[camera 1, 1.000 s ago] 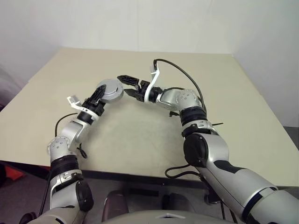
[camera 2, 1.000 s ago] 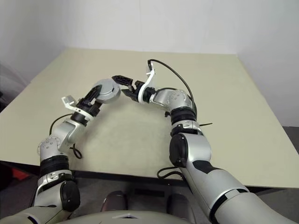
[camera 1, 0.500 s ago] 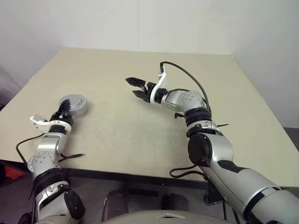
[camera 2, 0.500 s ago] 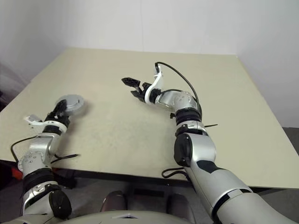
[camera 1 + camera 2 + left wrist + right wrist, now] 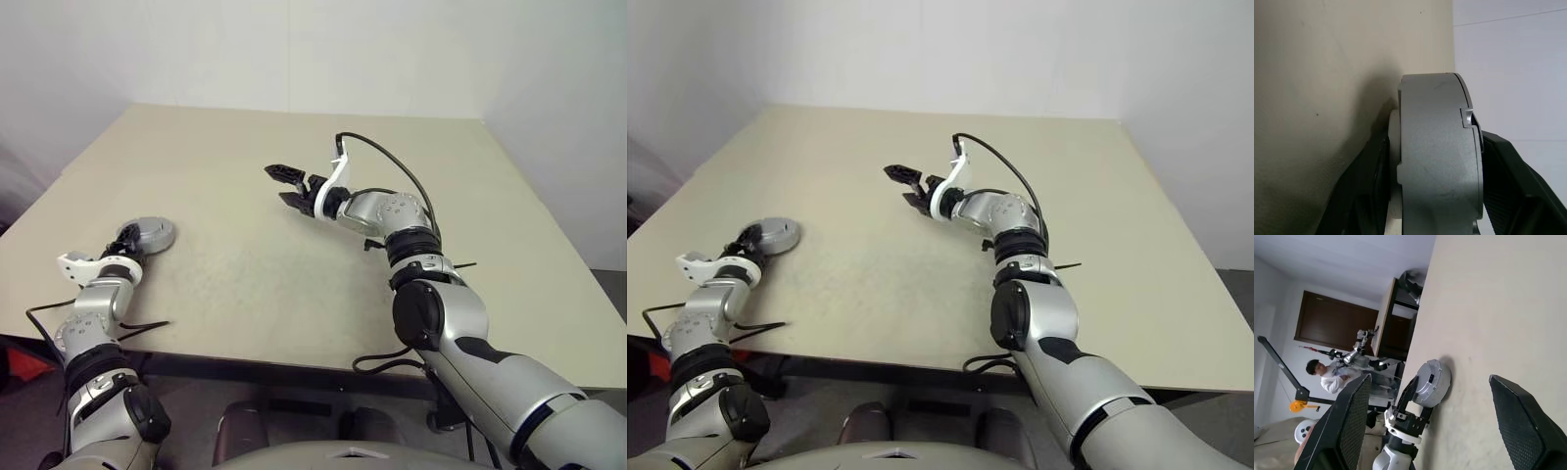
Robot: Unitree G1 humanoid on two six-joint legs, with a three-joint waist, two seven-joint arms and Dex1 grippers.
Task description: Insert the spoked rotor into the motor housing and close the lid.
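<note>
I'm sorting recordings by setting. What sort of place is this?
Probably a robotics lab or test room: a plain beige table against bare white walls, a person standing in the background, and a black stand with an orange part beside them.

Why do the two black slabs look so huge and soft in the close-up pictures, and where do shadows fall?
Right wrist view: the right gripper's fingers sit right at the lens, so they loom large and blurred. Left wrist view: the round silver motor assembly is clamped between the left gripper's fingers and casts a soft shadow on the table. Left eye view: even light, faint shadows, no glare.
</note>
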